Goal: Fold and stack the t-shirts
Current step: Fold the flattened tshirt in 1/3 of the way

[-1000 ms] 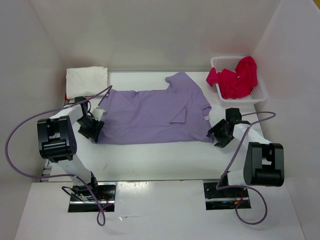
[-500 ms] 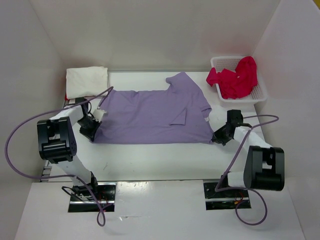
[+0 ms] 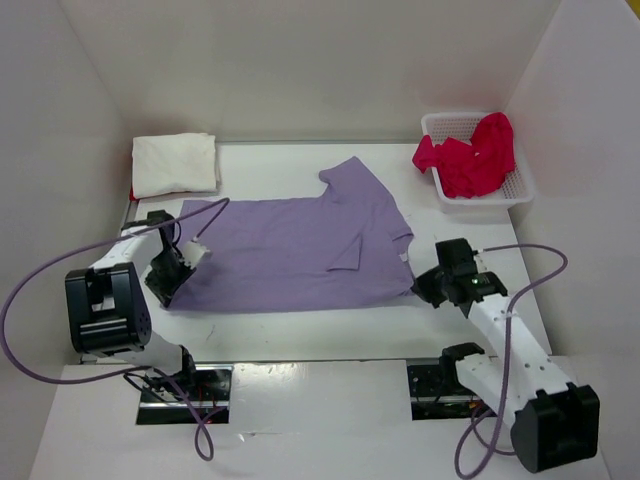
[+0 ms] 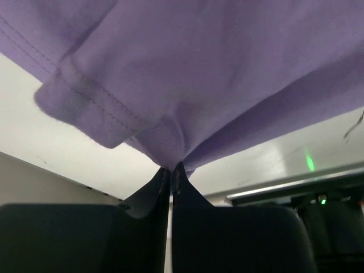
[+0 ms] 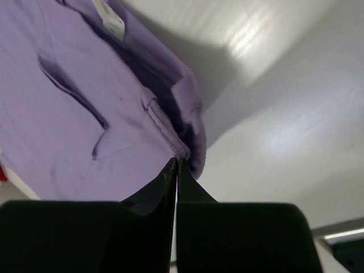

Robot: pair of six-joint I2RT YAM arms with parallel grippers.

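Gripping both near corners of the lavender t-shirt, the arms are dragging it toward the table's near edge. The left pincer is clamped tight on one hem corner and the right pincer is pinched closed on the shoulder near the collar. The shirt lies spread on the table, between the pincers and stretching away beyond them. The next move probably calls for letting go of both corners. A folded off-white t-shirt sits beyond the left pincer.
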